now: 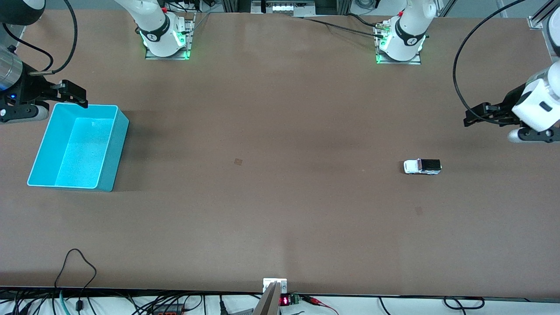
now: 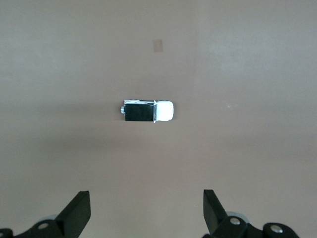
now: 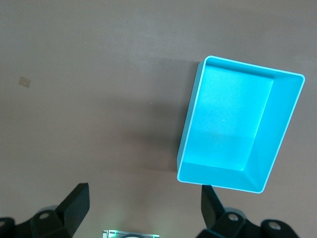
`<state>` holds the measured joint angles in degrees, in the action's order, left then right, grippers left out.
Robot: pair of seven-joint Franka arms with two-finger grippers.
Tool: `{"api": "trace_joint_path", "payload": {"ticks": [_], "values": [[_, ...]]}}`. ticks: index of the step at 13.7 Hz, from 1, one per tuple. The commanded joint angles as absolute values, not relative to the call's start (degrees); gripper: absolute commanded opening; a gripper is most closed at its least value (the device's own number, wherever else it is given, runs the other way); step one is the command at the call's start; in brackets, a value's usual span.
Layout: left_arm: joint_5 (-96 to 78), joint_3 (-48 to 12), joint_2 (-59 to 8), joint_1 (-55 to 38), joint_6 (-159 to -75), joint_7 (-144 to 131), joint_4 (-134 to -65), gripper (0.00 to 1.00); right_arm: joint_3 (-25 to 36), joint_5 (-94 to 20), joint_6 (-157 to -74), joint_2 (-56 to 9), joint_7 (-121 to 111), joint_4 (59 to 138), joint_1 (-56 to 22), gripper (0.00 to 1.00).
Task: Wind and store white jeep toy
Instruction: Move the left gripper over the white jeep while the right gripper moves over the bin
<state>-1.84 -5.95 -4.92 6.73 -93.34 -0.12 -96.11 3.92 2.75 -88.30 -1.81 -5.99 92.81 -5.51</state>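
Toward the left arm's end of the table, the white jeep toy [image 1: 422, 166] sits untouched on its wheels, at roughly seven o'clock from the left gripper [image 1: 472, 117], whose fingers are apart, while the right gripper [image 1: 74, 94], also spread, waits over the turquoise bin's [image 1: 109, 148] rim; an off-centre pinch could roll the car away.

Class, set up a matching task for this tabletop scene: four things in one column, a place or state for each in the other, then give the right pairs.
1. white jeep toy
2. turquoise bin
3. left gripper
4. right gripper

A. empty, at the right arm's end of the table
B. open, over the bin's rim
C. on the table, at the left arm's end
D. open, above bare table near the toy

Pairs: 1-C, 2-A, 3-D, 4-B
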Motion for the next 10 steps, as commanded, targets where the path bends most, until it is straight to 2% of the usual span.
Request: {"api": "trace_joint_path", "payload": {"ticks": [1,5,6,10], "values": [[-2.72,-6.94,-6.94,6.33,-92.99,0.88,-96.23,1.0,3.52,2.72,-88.15,-1.49,-5.98,93.25,-5.27,1.0],[-2.81,-7.03,-10.8,6.42,-95.7,1.23,-97.73,1.0,3.52,2.81,-88.07,-2.9,-7.29,93.25,-5.19,1.0],[-2.55,-7.03,-10.98,6.42,-96.93,3.58,-99.82,1.0,3.52,2.81,-88.07,-3.07,-7.29,93.25,-5.19,1.0],[-1.85,-7.03,-11.07,8.17,-110.44,19.21,-111.5,1.0,3.52,3.16,-86.4,-4.91,-7.12,93.25,-5.71,1.0]]}}
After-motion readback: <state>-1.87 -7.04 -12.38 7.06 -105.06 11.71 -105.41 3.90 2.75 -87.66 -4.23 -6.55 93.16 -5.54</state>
